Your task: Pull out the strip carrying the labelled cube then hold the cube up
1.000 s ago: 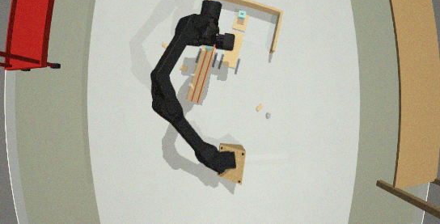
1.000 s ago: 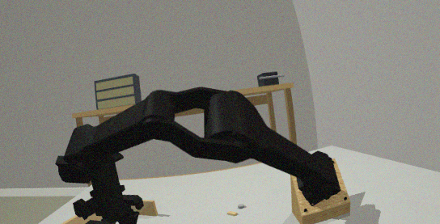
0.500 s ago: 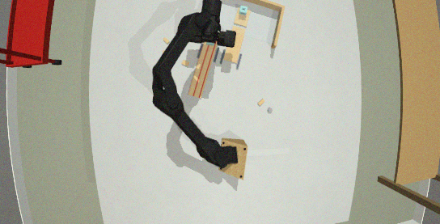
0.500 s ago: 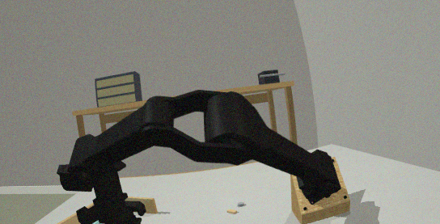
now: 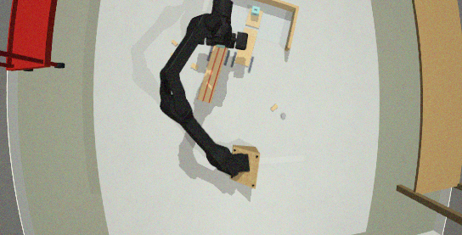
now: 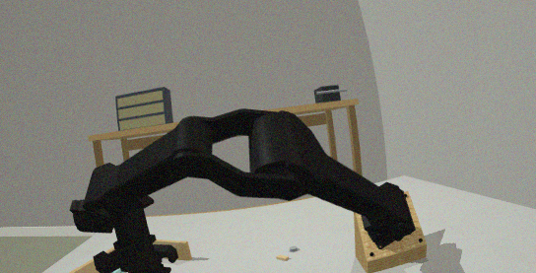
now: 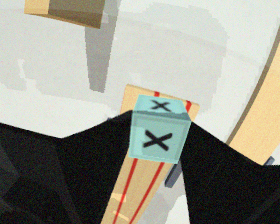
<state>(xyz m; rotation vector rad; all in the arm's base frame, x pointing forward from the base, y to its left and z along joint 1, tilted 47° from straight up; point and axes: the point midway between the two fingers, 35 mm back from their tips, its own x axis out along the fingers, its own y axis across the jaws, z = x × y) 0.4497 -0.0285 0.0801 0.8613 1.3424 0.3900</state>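
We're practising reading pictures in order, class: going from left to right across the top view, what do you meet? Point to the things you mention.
Red cart [image 5: 33, 22], striped wooden strip [image 5: 213, 74] [image 7: 122, 192], the plain strip's lower piece [image 5: 245, 52], grey pebble [image 5: 283, 116] [image 6: 294, 248], wooden table [image 5: 439, 81].

In the top view, a red cart [image 5: 31, 22] with black feet stands at the upper left, and a long brown table [image 5: 437, 81] runs down the right edge. Right of centre, a small tan block [image 5: 274, 108] [image 6: 282, 257] lies near a little grey piece [image 5: 283, 115] [image 6: 294, 249], the two apart. Another tan bit [image 5: 194, 66] lies left of upper centre. In the exterior view, a wooden table [image 6: 345, 103] at the back bears a cabinet [image 6: 140, 110] with three yellowish fronts at left and a dark box [image 6: 327, 95] at right.
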